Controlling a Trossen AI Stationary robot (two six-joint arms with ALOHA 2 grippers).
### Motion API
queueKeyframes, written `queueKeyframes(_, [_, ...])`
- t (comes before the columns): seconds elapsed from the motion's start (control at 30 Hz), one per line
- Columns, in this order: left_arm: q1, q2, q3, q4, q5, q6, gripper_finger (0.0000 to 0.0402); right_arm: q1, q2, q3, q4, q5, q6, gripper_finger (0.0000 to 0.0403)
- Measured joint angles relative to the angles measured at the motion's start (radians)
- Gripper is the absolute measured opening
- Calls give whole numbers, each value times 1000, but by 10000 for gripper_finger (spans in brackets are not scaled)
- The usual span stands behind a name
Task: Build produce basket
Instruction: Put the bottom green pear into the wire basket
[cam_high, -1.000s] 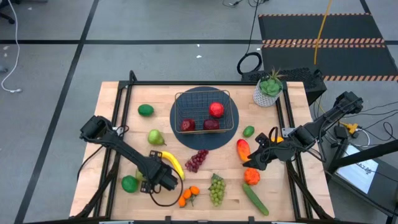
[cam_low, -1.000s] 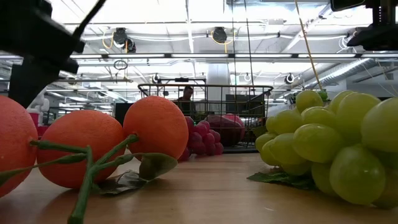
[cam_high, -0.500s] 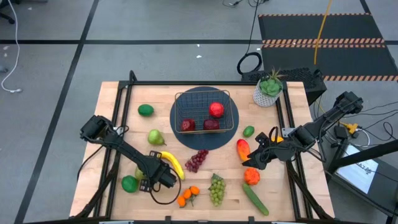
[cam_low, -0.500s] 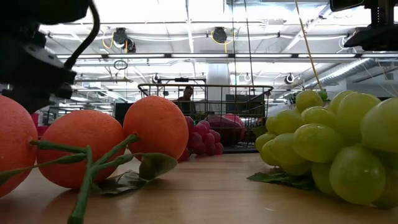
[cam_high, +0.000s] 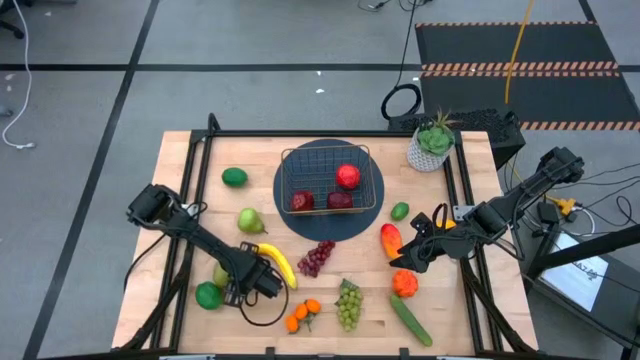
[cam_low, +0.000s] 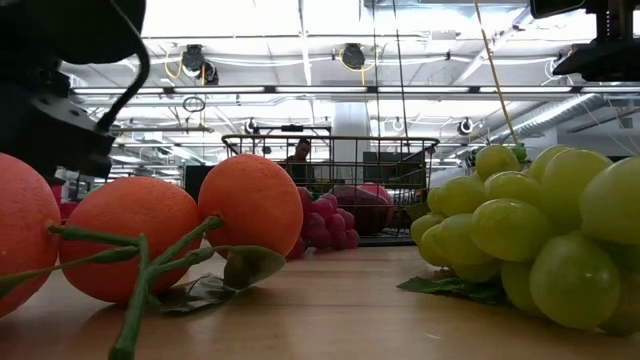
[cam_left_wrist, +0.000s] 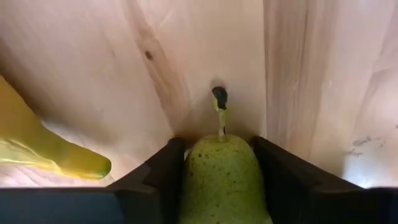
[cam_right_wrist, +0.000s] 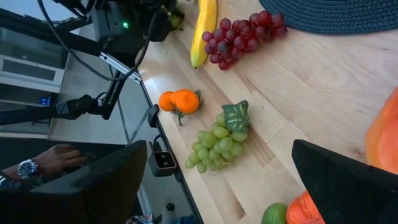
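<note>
Spread across a pale wooden surface: a round dark mat carrying the wire basket, with red fruit already inside and most of the produce outside it. Well clear of the basket, near the front left of the surface, sits the left gripper, low over a green pear, just beside the yellow banana. Fingers partly closed, one flat pad on each flank of the pear, stem poking out ahead between them; contact on both sides looks made or very nearly made, though a firm hold cannot be confirmed yet. Best done by finishing the squeeze gently and evenly, since the pear's rounded, tapering body probably tends to squirt forward under a hard pinch. Worth holding across the widest part rather than up by the neck. Then a straight lift before any sideways travel, so as not to nudge the banana, followed by a high carry over the purple grapes and a low release inside the brass rim. Waiting at the right side near the mango: the right gripper, fingers spread wide, holding nothing.
</note>
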Motion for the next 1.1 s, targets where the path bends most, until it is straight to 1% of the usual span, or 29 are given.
queueKeyframes(0.07, [8,4,15,-22,3,-29,170,0,0,0,0,8,-3,393])
queueKeyframes(0.17, [21,5,55,-63,18,-74,170,0,0,-3,2,52,6,393])
queueKeyframes(0.23, [25,0,84,-83,13,-99,179,-3,0,-14,3,55,40,393])
queueKeyframes(0.37, [25,-20,157,-102,-33,-146,192,-3,0,-56,25,51,92,393])
queueKeyframes(0.47, [28,-45,209,-107,-68,-210,183,-3,0,-97,111,50,97,393])
queueKeyframes(0.6, [30,-94,271,-113,-142,-309,167,-3,0,-144,281,65,88,393])
queueKeyframes(0.67, [30,-122,299,-112,-191,-363,167,-3,0,-150,338,92,67,393])
queueKeyframes(0.77, [31,-164,346,-115,-277,-431,181,-3,0,-150,396,144,20,393])
queueKeyframes(0.9, [47,-223,414,-113,-388,-492,191,-4,0,-150,434,206,-35,393])
queueKeyframes(1.0, [74,-266,454,-113,-458,-508,181,-13,0,-150,430,213,-61,393])
queueKeyframes(1.1, [119,-310,494,-105,-501,-505,168,-24,0,-150,431,215,-63,393])
